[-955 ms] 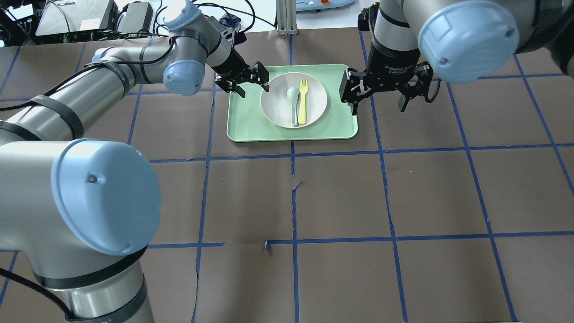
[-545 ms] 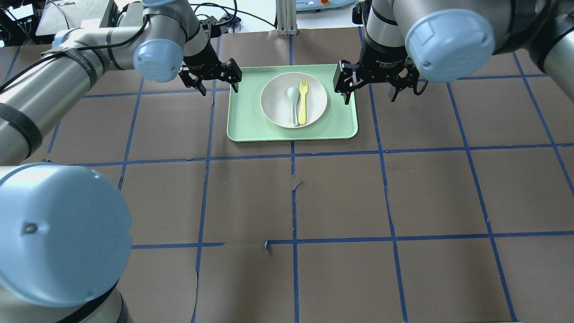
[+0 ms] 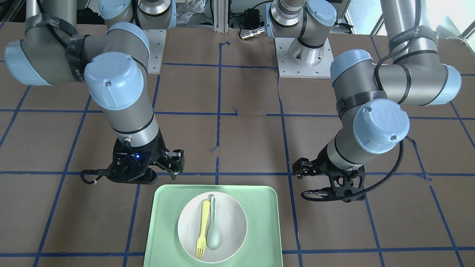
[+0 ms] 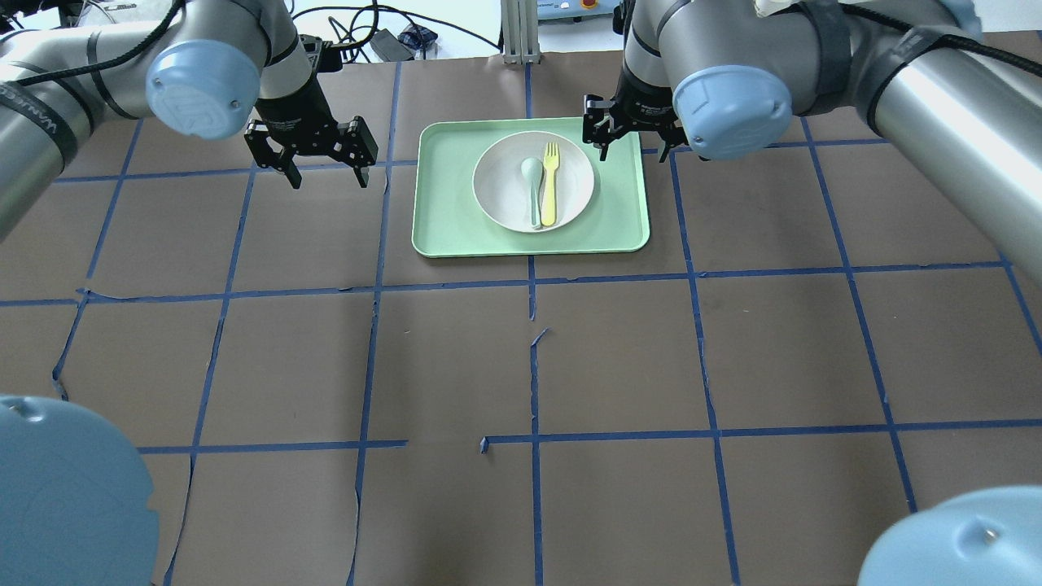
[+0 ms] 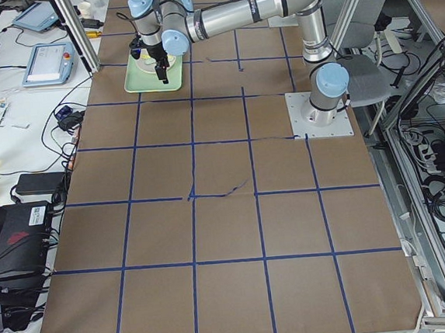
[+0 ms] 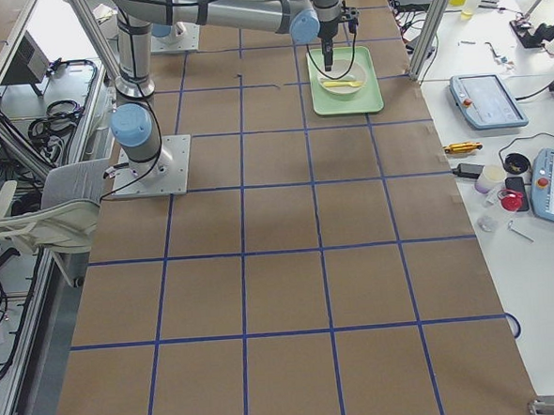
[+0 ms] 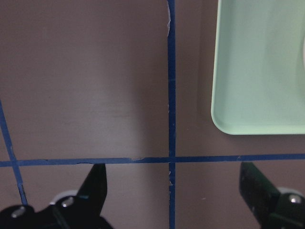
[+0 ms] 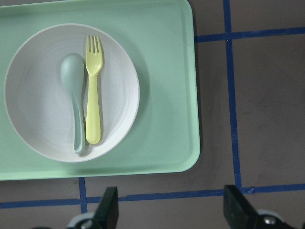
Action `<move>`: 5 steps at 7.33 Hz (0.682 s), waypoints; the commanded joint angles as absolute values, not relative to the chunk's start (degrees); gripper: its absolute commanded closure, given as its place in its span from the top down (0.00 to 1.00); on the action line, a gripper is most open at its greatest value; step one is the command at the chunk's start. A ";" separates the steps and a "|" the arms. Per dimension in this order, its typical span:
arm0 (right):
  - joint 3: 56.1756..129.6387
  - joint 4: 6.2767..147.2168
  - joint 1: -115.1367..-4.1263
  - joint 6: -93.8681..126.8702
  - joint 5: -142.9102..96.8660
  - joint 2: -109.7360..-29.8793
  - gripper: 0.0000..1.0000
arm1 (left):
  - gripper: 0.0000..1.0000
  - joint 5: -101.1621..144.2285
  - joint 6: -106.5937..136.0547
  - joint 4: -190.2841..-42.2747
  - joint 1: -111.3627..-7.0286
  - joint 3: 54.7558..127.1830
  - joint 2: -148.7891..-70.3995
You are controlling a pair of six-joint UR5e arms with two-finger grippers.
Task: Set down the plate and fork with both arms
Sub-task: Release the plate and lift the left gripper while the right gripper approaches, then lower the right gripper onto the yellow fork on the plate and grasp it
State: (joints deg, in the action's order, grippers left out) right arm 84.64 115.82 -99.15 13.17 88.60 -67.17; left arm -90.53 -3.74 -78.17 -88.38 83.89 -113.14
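Overhead exterior: left gripper point(image 4: 326, 167) has backed away from the plate point(image 4: 501, 199), right gripper is approaching it, both with fingers point(image 4: 359, 167) apart, empty. Right wrist-mounted: fork point(image 8: 93, 90) lies on the plate, ahead of the fingers, on the tray point(image 8: 167, 95). Looks placed to me.

A round matte plate point(image 4: 498, 194) is shown plain white, and the rectangular tray point(image 4: 444, 221) under it mint-green. The slim plastic fork point(image 4: 550, 199) is coloured pale yellow; the spoon point(image 4: 531, 169) at its 9 o'clock, pale grey-green. The brown table paper point(image 4: 619, 358) is patterned with a blue tape grid point(image 4: 715, 432).
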 commanded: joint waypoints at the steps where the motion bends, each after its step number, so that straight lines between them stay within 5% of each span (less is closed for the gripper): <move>1: 79.65 122.51 -101.94 18.25 85.96 -57.61 0.57 | 1.00 -90.09 -4.66 -75.86 -88.24 87.70 -111.89; 5: 77.88 126.09 -102.30 19.42 84.48 -51.53 0.49 | 1.00 -90.62 -4.40 -75.24 -88.33 89.29 -111.62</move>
